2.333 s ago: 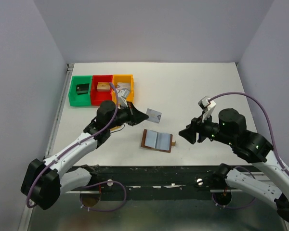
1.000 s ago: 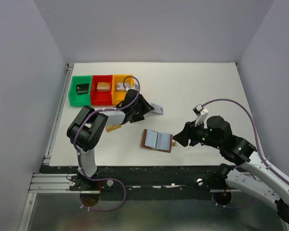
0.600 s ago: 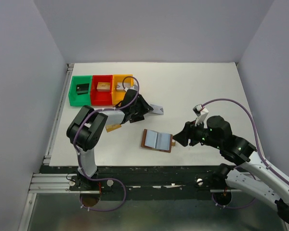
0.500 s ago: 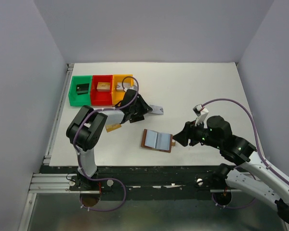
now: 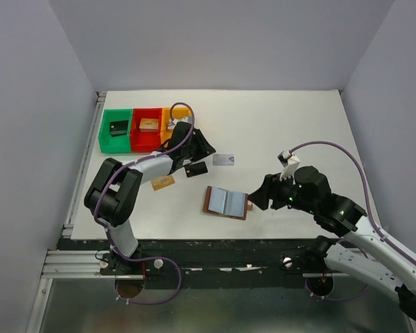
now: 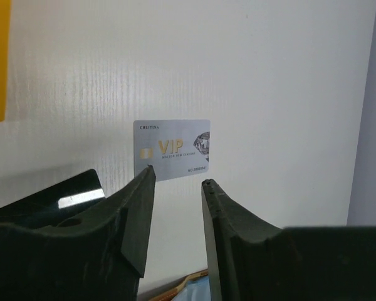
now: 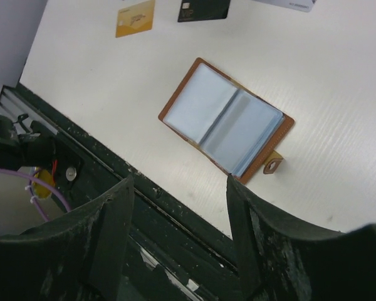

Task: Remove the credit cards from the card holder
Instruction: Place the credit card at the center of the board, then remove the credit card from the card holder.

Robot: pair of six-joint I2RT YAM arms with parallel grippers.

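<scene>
Mid-desk (image 5: 298,125): card holder (image 5: 227,202) lies open, pale pockets up, snap tab toward right pincer (image 5: 253,201). That pincer wide, empty, well above tab. Left pincer (image 6: 178,175) parted, nothing between. Silver card (image 6: 172,149) flat on desk just past its tips. Black card (image 5: 196,168), gold card (image 5: 163,182) lie near, also out. Step, by my reading: one card set down. Next move calls for steadying holder, pinching next card edge. Whether pockets hold more: cannot tell.
</scene>
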